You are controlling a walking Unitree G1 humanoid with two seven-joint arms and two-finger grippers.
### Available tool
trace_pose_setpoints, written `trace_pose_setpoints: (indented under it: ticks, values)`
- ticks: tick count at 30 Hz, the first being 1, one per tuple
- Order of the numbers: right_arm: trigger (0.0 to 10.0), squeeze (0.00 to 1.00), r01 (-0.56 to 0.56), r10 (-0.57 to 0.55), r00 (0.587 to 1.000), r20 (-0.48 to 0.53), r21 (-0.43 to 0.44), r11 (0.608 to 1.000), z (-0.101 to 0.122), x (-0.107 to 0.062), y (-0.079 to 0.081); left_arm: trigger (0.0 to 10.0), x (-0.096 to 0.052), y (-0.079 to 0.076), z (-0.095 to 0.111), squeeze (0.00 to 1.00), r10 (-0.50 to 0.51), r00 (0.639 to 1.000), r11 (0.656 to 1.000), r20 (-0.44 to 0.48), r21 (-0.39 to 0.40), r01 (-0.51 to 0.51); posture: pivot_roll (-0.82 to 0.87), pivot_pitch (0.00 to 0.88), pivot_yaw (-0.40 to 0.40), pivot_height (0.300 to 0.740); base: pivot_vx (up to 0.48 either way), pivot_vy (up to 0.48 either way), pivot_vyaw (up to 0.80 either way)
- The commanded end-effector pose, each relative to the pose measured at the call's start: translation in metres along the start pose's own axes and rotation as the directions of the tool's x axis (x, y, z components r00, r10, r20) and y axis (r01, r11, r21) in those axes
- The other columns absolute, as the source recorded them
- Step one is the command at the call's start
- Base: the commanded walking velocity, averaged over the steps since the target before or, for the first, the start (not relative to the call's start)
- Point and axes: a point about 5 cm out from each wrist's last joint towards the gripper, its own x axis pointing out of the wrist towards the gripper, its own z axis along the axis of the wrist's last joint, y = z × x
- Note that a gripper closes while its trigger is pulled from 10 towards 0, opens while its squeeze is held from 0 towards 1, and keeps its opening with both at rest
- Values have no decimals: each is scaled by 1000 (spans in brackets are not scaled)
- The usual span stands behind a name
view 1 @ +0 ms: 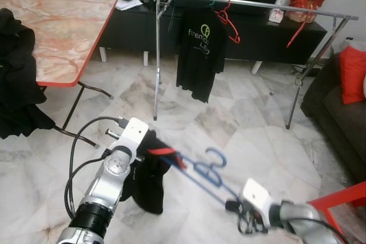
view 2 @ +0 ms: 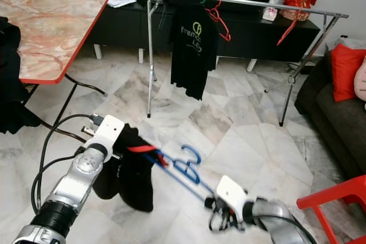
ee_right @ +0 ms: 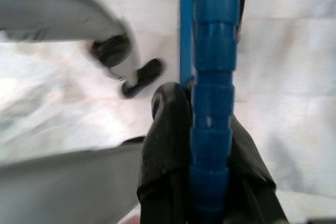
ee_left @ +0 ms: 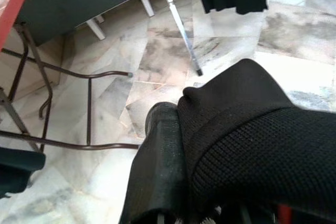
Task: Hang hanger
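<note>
My right tool (view 2: 220, 207) is clamped tight on one end of the blue hanger (view 2: 183, 170), held low over the marble floor (view 2: 240, 124). My left tool (view 1: 150, 151) grips the black garment (view 2: 134, 172) at the hanger's other end, well short of the clothes rail (view 1: 251, 4).

bright even daylight; right wrist view motion-blurred.

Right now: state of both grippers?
Left gripper: shut on the black garment.
Right gripper: shut on the blue hanger.
</note>
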Motion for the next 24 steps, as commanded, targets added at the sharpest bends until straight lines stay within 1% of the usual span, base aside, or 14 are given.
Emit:
trace_pose_setpoints:
  ticks: [1, 3, 5, 9, 13, 14, 15, 16, 17, 18, 19, 21, 22, 24]
  values:
    - [0, 0, -13, 15, 999, 50, -36, 999, 11, -9, -5, 0, 3, 0, 7, 0, 13, 1000, 1000, 8, -16, -12, -16, 0, -139, 740, 0, 0, 0]
    - [0, 0, -18, 20, 999, 41, -37, 999, 8, -15, -7, 0, 4, 1, 5, 0, 22, 1000, 999, -7, -27, -22, -20, 0, -130, 740, 0, 0, 0]
    - [0, 0, -18, 20, 999, 41, -37, 999, 8, -15, -7, 0, 4, 1, 5, 0, 22, 1000, 999, -7, -27, -22, -20, 0, -130, 740, 0, 0, 0]
    - [0, 0, 15, -14, 1000, 18, -48, 999, 4, -23, -12, 0, 3, 5, -3, 0, 42, 998, 999, -45, -29, -43, -20, 0, -123, 740, 0, 0, 0]
    - [0, 0, 184, -182, 983, 27, -60, 981, 7, -29, -29, 0, 1, 18, -17, 0, 102, 990, 994, -98, -22, -104, -17, 0, -107, 740, 0, 0, 0]
    - [7804, 0, 309, -308, 951, 32, -27, 951, 7, -28, -40, 2510, 0, 22, -22, 0, 109, 990, 993, -90, -31, -112, -21, 0, -98, 740, 0, 0, 0]
    - [7804, 0, 309, -308, 951, 32, -27, 951, 7, -28, -40, 2510, 0, 22, -22, 0, 109, 990, 993, -90, -31, -112, -21, 0, -98, 740, 0, 0, 0]
    - [10000, 0, 454, -454, 890, 45, 9, 891, 8, -26, -52, 6941, -2, 24, -25, 0, 99, 993, 992, -56, -71, -103, -32, 0, -93, 740, 0, 0, 0]
    - [10000, 0, 496, -496, 866, 55, 16, 868, 9, -26, -54, 6941, -2, 25, -26, 0, 92, 995, 991, -40, -94, -96, -32, 0, -93, 740, 0, 0, 0]
    - [10000, 0, 546, -551, 831, 81, 70, 835, 11, -24, -57, 10000, -4, 24, -24, 0, 82, 997, 990, -9, -112, -83, -31, 0, -93, 740, 0, 0, 0]
    - [10000, 0, 589, -608, 786, 112, 161, 792, 11, -21, -58, 10000, -6, 23, -22, 0, 65, 997, 991, 35, -122, -60, -22, 0, -91, 740, 0, 0, 0]
    - [10000, 0, 587, -619, 768, 166, 208, 783, 13, -12, -51, 10000, -7, 22, -20, 0, 40, 997, 991, 69, -131, -31, -16, 0, -81, 740, 0, 0, 0]
    - [10000, 0, 570, -632, 747, 207, 291, 769, 14, -4, -45, 10000, -7, 21, -21, 0, 30, 997, 990, 74, -141, -20, -18, 0, -68, 740, 0, 0, 0]
    - [10000, 0, 558, -644, 727, 238, 341, 756, 16, 1, -41, 10000, -7, 20, -21, 0, 25, 997, 989, 74, -146, -14, -20, 0, -62, 740, 0, 0, 0]
